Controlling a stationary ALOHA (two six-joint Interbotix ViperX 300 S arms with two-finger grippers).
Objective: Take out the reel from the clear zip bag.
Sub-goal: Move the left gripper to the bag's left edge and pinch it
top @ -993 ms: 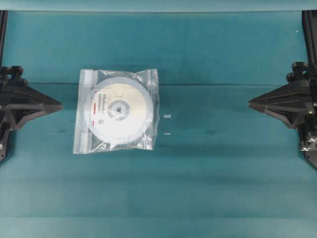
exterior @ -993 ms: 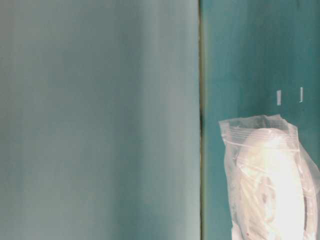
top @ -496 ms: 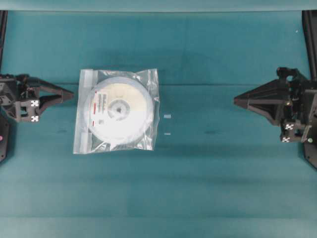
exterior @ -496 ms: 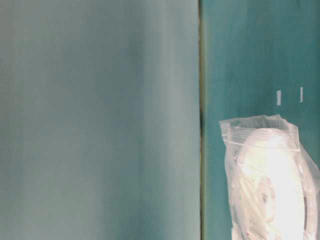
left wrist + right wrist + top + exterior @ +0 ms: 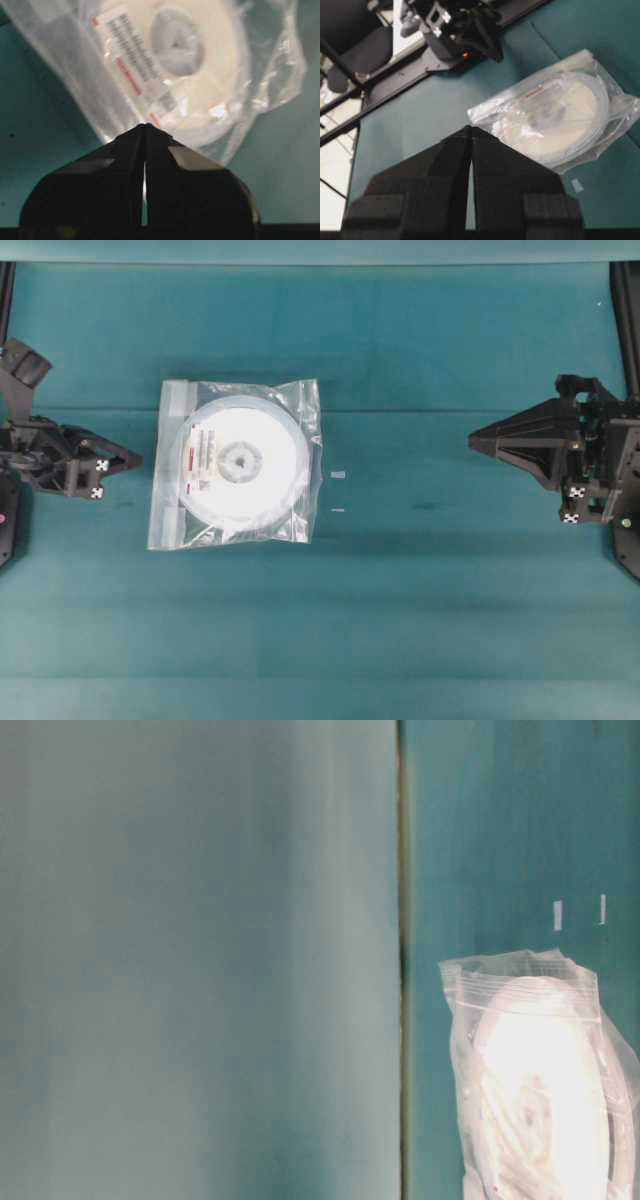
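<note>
Overhead view: clear zip bag (image 5: 235, 464) holding reel (image 5: 240, 460) lies flat just beside closed, empty left gripper (image 5: 136, 454); closed right gripper (image 5: 474, 439) is well apart.

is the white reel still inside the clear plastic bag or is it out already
Inside. The flat round white reel lies wholly within the clear crinkly zip bag, plastic margin showing on every side. Neither gripper touches it.

Two small white tape marks (image 5: 337, 475) (one above the other) lie on the teal table (image 5: 400, 590).
</note>
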